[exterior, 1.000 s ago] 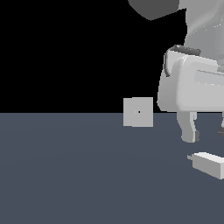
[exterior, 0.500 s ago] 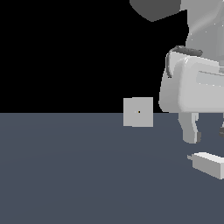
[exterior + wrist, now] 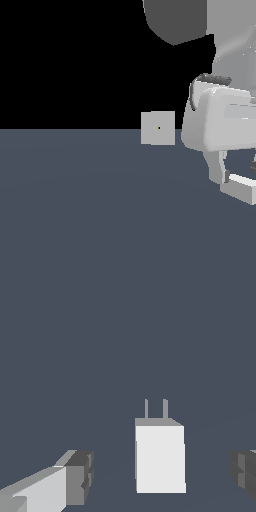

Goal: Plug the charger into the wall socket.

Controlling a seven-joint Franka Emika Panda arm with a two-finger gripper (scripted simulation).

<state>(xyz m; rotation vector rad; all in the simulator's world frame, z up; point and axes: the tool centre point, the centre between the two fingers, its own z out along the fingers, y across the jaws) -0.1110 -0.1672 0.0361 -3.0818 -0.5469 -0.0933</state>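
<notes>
Charger [image 3: 160, 456] matt, smooth; floor [image 3: 90, 200] matt; pincer [image 3: 161, 472] pads dark.

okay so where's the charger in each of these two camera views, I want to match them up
Exterior view: the charger lies on the dark floor at the exterior view's right edge, low under the hand, well to the right of the wall socket.
Wrist view: the charger lies between the two open fingers, two prongs pointing away from the camera; the socket is not in it.
Shared landmark: the near finger beside the charger.

arm [image 3: 225, 120] — light-grey rounded casing | dark cable loop [image 3: 205, 82] | fingers [image 3: 80, 476] — dark-grey pads
</notes>
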